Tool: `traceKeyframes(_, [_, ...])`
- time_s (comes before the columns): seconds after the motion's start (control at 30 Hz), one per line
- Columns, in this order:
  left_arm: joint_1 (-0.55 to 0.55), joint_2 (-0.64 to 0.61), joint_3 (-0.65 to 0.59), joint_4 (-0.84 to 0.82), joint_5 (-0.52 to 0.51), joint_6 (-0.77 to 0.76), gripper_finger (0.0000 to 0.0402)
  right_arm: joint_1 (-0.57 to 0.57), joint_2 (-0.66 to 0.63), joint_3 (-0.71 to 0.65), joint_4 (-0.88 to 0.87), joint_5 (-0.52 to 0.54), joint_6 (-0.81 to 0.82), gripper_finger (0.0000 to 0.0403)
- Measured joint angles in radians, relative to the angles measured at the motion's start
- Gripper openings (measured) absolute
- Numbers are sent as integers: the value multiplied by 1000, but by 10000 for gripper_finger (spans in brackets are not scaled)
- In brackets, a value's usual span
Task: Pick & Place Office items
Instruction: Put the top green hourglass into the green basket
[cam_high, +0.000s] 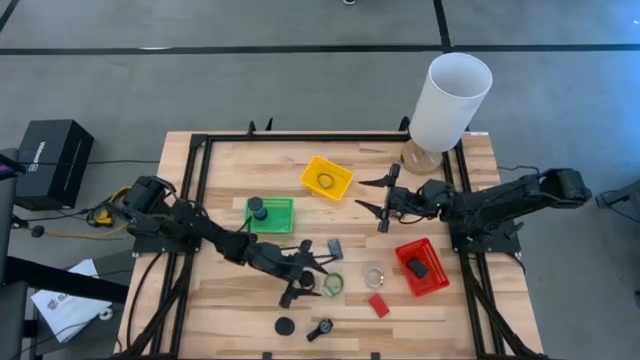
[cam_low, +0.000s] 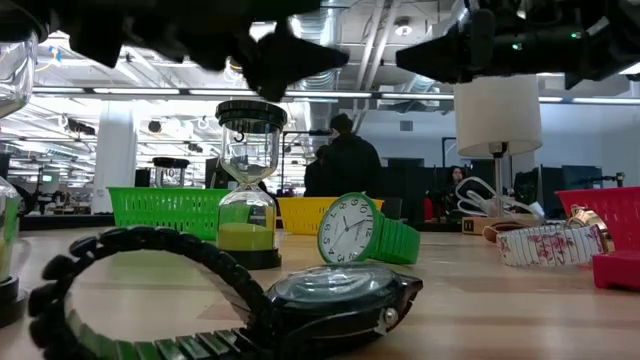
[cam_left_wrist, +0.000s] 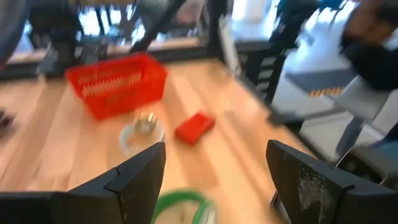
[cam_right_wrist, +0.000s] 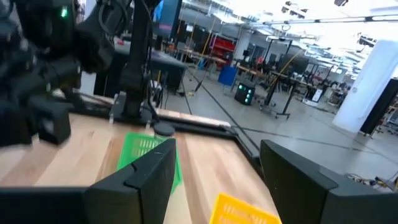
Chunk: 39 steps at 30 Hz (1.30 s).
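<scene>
A green watch lies on the wooden table near its front, also in the low view and the left wrist view. My left gripper is open just left of it, above the table, touching nothing. Close by lie a clear-banded watch, a red block, a dark grey block, an hourglass and a black watch. My right gripper hangs open above the table's middle, pointing left.
A green tray holds an hourglass. A yellow tray holds a ring; a red tray holds a dark block. A tall white cylinder stands at the far right. A black frame edges the table.
</scene>
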Motion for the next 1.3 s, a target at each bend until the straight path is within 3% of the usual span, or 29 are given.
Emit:
traceKeyframes(0.57, [-34, -2, 0, -164, -116, -39, 275, 7, 193, 135, -10, -19, 0, 224])
traceKeyframes(1.3, [-32, -2, -47, -162, -129, -48, 271, 40, 187, 134, -8, -19, -11, 224])
